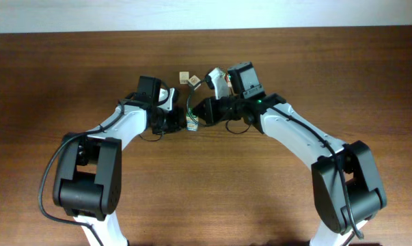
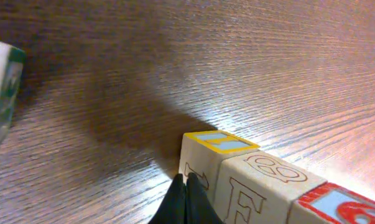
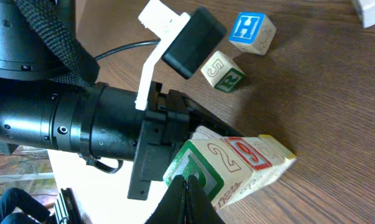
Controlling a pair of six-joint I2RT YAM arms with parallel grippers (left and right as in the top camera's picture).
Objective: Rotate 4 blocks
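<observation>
Closest to us, the left gripper (image 2: 187, 200) has its fingers pressed together with nothing between them, the tips at the foot of the yellow-framed block (image 2: 203, 163). That block is the bottom of a tower standing on the wooden table (image 2: 175, 62). Next up come the F block (image 2: 255, 186) and the red-framed block (image 2: 336, 208), stacked one on top of the other.

From the other side, the right gripper (image 3: 188, 194) is likewise clenched on nothing. Its tips are just beside the green-framed block (image 3: 196, 169), and the red 9 block (image 3: 249, 154) sits next below. Right behind the tower we see the black left arm (image 3: 63, 130).

Farther out, well apart from the tower, the 5 block (image 3: 223, 71) and the H block (image 3: 252, 31) lie near each other. From above, both arms meet at the tower in the table's middle, with those two loose blocks beyond it toward the far edge.
</observation>
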